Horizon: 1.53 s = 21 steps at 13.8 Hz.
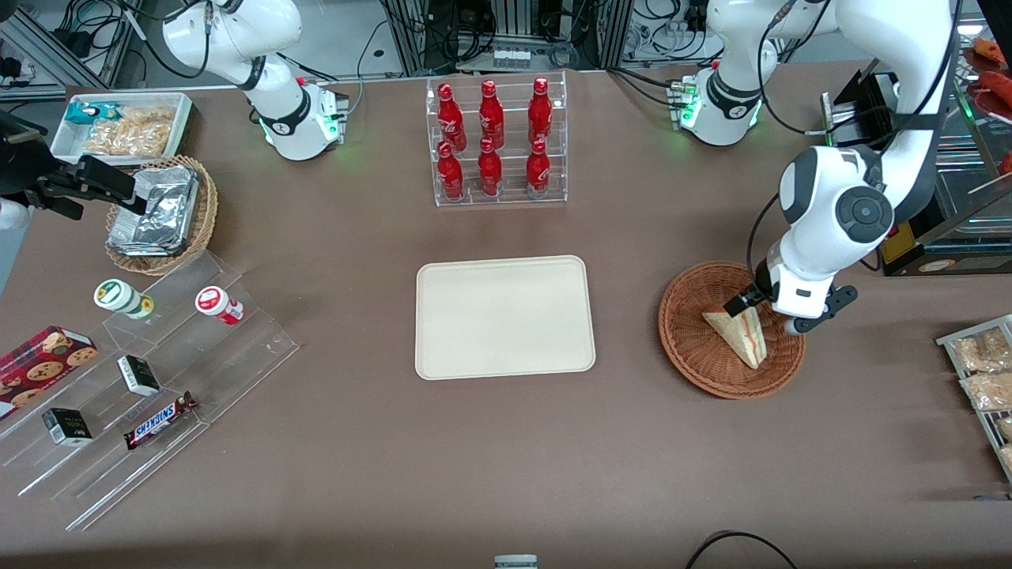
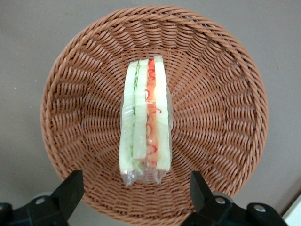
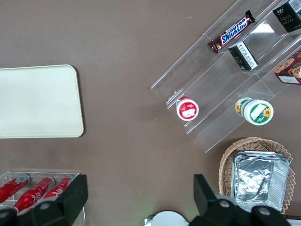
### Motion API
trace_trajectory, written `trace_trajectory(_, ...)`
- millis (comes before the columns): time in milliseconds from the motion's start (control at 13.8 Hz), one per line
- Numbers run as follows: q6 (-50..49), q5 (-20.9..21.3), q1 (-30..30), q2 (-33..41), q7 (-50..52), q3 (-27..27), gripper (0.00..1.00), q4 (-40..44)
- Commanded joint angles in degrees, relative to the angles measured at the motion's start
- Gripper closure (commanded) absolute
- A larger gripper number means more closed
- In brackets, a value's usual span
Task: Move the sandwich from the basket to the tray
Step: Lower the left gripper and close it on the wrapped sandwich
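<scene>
The sandwich point(image 1: 739, 333), a clear-wrapped wedge with green and red-orange filling, lies in the reddish-brown wicker basket point(image 1: 696, 348) toward the working arm's end of the table. My left gripper point(image 1: 771, 314) hangs open just above the basket, over the sandwich's wide end, with nothing held. In the left wrist view the sandwich point(image 2: 146, 120) stands on edge in the middle of the basket point(image 2: 225, 94), and the gripper point(image 2: 135, 193) has its two black fingers point(image 2: 70, 193) spread wider than the sandwich. The cream-beige tray point(image 1: 504, 316) lies bare at the table's middle and shows in the right wrist view point(image 3: 37, 101).
A clear rack of red bottles point(image 1: 496, 142) stands farther from the front camera than the tray. A tan basket of foil packets point(image 1: 162, 213), a white snack bin point(image 1: 126, 126) and a clear stepped shelf point(image 1: 158, 379) lie toward the parked arm's end. Wrapped packets point(image 1: 984, 363) lie beside the basket.
</scene>
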<state>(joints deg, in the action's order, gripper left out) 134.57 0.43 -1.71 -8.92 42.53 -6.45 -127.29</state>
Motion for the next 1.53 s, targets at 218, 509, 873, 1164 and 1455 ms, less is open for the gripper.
trace_trajectory(218, 5.26, -1.91, -0.14, -4.95, 4.32, 0.03, 0.00, 1.43)
trace_trajectory(509, 6.85, -2.80, -0.05, -7.34, 4.23, 0.03, 0.00, 1.34)
trace_trajectory(873, 5.71, -2.36, -0.14, -6.73, -1.10, 0.12, 0.88, 1.34)
trace_trajectory(1164, -7.16, -2.10, -0.31, -3.56, -11.40, 0.21, 0.94, 5.89)
trace_trajectory(1455, -21.43, -1.75, -4.69, -3.91, -12.47, -0.23, 0.94, 15.39)
